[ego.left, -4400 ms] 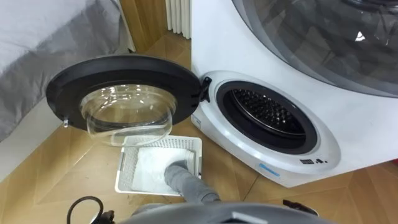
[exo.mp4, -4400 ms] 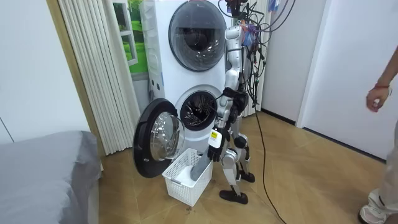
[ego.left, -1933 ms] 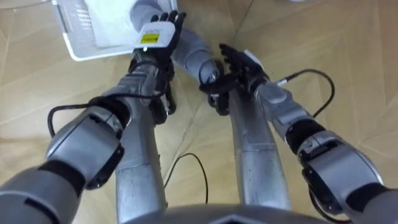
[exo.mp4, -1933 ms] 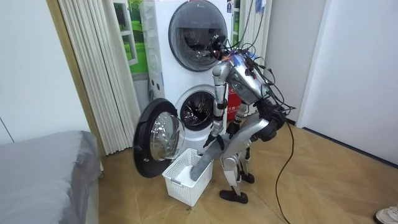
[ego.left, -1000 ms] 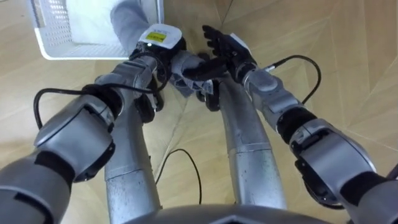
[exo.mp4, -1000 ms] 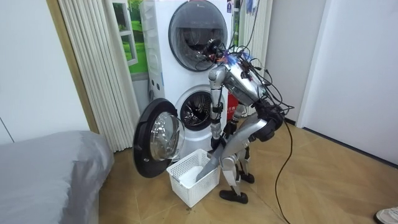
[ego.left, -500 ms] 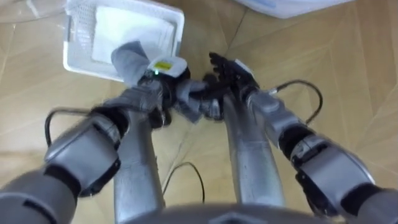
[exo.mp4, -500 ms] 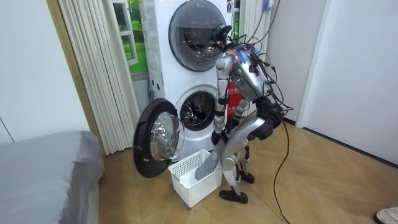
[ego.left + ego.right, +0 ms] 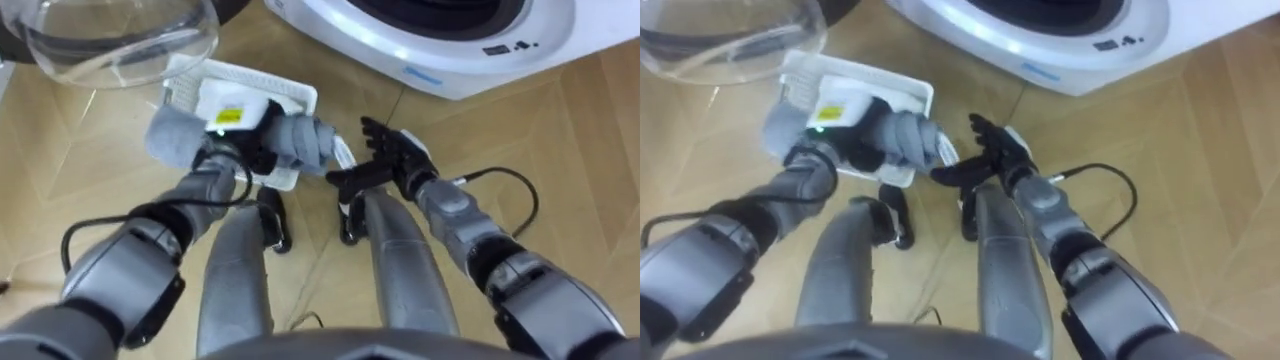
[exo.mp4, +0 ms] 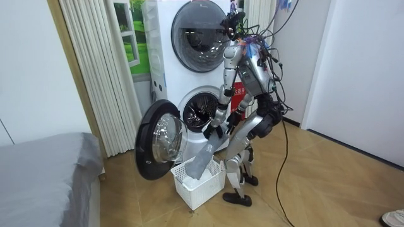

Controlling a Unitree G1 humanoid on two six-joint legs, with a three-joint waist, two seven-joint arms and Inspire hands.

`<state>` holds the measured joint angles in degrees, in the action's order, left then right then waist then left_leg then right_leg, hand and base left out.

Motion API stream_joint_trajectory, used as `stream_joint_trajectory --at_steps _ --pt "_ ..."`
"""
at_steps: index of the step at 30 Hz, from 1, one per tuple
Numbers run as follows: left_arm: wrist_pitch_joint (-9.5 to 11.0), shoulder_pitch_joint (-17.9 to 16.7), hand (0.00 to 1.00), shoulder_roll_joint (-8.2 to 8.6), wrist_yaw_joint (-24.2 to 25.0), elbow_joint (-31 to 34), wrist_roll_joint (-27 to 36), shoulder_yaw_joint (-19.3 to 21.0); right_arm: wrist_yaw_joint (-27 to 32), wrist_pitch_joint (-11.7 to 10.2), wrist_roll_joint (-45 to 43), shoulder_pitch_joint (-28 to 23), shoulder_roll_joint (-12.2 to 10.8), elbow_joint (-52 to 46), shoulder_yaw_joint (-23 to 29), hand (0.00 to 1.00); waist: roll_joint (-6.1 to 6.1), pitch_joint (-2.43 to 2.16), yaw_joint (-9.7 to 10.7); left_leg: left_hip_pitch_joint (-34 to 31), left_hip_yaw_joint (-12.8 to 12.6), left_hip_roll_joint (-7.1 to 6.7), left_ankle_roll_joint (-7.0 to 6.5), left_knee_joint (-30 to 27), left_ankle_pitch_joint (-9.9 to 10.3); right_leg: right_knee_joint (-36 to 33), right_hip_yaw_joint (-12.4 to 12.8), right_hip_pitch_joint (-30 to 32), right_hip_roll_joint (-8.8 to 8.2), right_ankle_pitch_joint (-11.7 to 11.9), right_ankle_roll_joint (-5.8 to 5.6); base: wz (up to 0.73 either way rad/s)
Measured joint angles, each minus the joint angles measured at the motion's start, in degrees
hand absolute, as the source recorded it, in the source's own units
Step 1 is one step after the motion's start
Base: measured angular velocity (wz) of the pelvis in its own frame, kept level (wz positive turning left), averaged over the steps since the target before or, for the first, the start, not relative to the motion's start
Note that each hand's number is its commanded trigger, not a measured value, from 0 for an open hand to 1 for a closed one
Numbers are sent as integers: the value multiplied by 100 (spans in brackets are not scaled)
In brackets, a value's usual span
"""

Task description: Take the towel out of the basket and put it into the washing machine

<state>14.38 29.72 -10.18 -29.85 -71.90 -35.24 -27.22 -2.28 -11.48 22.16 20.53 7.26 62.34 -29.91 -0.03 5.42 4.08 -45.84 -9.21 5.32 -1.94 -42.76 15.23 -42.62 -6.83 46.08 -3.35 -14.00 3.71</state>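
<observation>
The left robot hand (image 9: 240,138) is gripping the grey towel (image 9: 300,143), fingers curled round a bunched fold, and is raising it from the white basket (image 9: 288,96) just beyond. A moment ago the robot was stooping low over it; now it is straightening. The right robot hand (image 9: 398,160) is hovering alongside, fingers spread, empty. With the towel lifting away, the washing machine (image 9: 440,50) ahead of both hands, its door (image 9: 110,35) open, is coming within reach.

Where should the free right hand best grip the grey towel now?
Probably on the towel, the bunched end jutting past the left hand, coming from the robot's right: that end faces the open right hand, and the rest hangs towards the basket.
</observation>
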Motion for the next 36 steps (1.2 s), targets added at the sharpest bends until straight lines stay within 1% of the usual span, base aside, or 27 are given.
stream_joint_trajectory --at_steps 2,3,4,5,6,8,9,10,11,12,13,14,15,16,17,18,20,21,22,23,26,30,32,33,34,35,36 --pt "72 -94 100 -44 -187 85 498 248 37 -6 0 -6 -3 1 115 0 9 -5 -8 147 13 -10 8 105 -6 105 -31 -161 -3 -1 -3 5" --pt "98 -111 100 -49 -208 116 618 284 37 -10 -1 -5 -2 1 145 0 9 -5 -21 174 8 -12 8 118 -6 123 -35 -194 -7 -4 -8 0" --pt "158 -132 100 -49 -212 175 880 347 36 -23 -26 -14 1 -5 201 0 9 -5 -69 222 5 -11 8 144 -6 171 -40 -259 2 -4 -10 0" --pt "178 -214 100 -54 -203 354 1233 357 35 -63 -79 -59 25 -34 211 0 10 -24 -108 272 1 -8 8 194 -7 211 -37 -297 -3 -4 -15 0" --pt "185 -273 100 -57 -190 487 1449 360 32 -83 -135 -85 48 -59 212 0 15 -35 -127 282 2 -10 8 201 -7 216 -40 -306 -11 -6 -19 4" --pt "261 -451 100 -63 57 918 2501 359 12 -97 -300 -137 114 -110 209 0 40 -52 -157 328 16 -28 -1 195 -12 202 -33 -356 -41 -26 -48 6" --pt "297 -474 100 -59 180 943 2821 349 12 -98 -339 -144 109 -112 199 0 41 -52 -162 355 10 -23 -1 193 -12 222 -35 -390 -39 -26 -48 5" --pt "311 -542 100 -33 484 1031 3460 351 1 -99 -492 -189 107 -161 196 0 75 -86 -150 389 36 -21 -2 224 -13 289 -86 -466 -41 -24 -49 7" --pt "311 -586 100 -23 662 1093 3782 335 -12 -100 -566 -226 103 -188 197 0 86 -93 -134 426 47 -27 -7 251 -16 321 -116 -519 -48 -23 -51 10" --pt "310 -735 100 -14 1038 1297 4479 257 -60 -98 -699 -292 91 -202 195 0 74 -130 -141 505 37 -34 -9 308 -18 363 -121 -598 -53 -25 -54 8" --pt "310 -841 100 -2 1441 1438 5098 162 -129 -97 -715 -351 95 -218 194 0 66 -153 -144 571 49 -43 -9 349 -18 394 -127 -662 -59 -28 -62 5" --pt "309 -880 100 2 1664 1480 5365 114 -155 -98 -741 -381 99 -237 194 0 63 -157 -148 611 60 -68 -11 384 -19 404 -133 -697 -70 -30 -67 7" --pt "296 -1003 100 2 2109 1594 5913 5 -175 -90 -829 -424 93 -263 201 0 43 -213 -141 656 52 -96 -21 461 -48 423 -118 -717 -91 -30 -81 5" --pt "260 -1145 100 5 2525 1731 6440 -38 -209 -88 -963 -433 78 -276 215 0 58 -269 -142 669 50 -95 -22 487 -56 465 -119 -735 -87 -15 -89 0" --pt "202 -1204 100 0 2923 1801 6892 -109 -230 -88 -1058 -421 50 -273 259 0 63 -274 -143 706 64 -92 -18 494 -60 508 -125 -788 -74 2 -90 0" --pt "156 -1209 100 2 3148 1799 7125 -143 -246 -86 -1064 -418 35 -265 261 0 62 -275 -139 725 80 -100 -18 497 -60 514 -140 -820 -77 1 -91 7" --pt "-32 -1209 100 44 3917 1799 7917 -255 -377 -34 -1043 -421 -10 -268 284 0 60 -276 -120 770 146 -97 -14 496 -63 572 -210 -929 -74 6 -94 12" --pt "-71 -1209 100 76 4086 1805 8100 -326 -418 -3 -1029 -419 -19 -269 284 0 56 -278 -121 778 156 -99 -14 496 -63 581 -216 -945 -72 8 -96 6" --pt "-159 -1209 100 70 4372 1839 8421 -514 -482 48 -998 -396 -20 -282 282 0 55 -279 -121 792 159 -102 -15 497 -63 589 -220 -964 -76 11 -102 0" --pt "-274 -1209 100 65 4617 1887 8603 -605 -548 88 -998 -358 -21 -284 285 0 55 -279 -120 798 160 -104 -18 500 -64 595 -219 -971 -76 16 -109 0" --pt "-383 -1194 100 44 5034 1917 8703 -603 -700 134 -1000 -339 11 -281 331 0 55 -279 -116 823 164 -104 -19 515 -65 600 -221 -994 -73 18 -112 0" --pt "-470 -1165 100 37 5279 1918 8704 -552 -812 155 -999 -340 5 -268 371 0 57 -278 -106 837 171 -98 -11 525 -69 608 -218 -1007 -58 19 -107 0" --pt "-570 -1143 100 38 5335 1974 8704 -559 -874 160 -1003 -342 8 -221 426 0 69 -273 -91 831 205 -90 -3 546 -74 687 -277 -1048 -45 37 -93 4" --pt "-582 -1136 100 38 5343 1997 8704 -559 -882 160 -1008 -344 9 -214 444 0 70 -273 -85 827 219 -84 -1 550 -75 714 -287 -1058 -37 46 -93 7" --pt "-620 -1134 100 38 5343 2113 8703 -555 -902 160 -1026 -350 9 -198 512 78 77 -269 -78 817 251 -74 -1 549 -75 759 -317 -1082 -25 57 -94 7" --pt "-645 -1133 100 38 5343 2197 8703 -553 -911 158 -1023 -357 12 -197 562 100 85 -270 -83 806 269 -70 -1 551 -75 788 -335 -1095 -17 66 -96 7" --pt "-668 -1123 100 36 5344 2392 8703 -547 -913 157 -1023 -355 21 -196 653 100 87 -270 -103 793 276 -69 -2 555 -75 807 -341 -1094 -14 70 -100 4"
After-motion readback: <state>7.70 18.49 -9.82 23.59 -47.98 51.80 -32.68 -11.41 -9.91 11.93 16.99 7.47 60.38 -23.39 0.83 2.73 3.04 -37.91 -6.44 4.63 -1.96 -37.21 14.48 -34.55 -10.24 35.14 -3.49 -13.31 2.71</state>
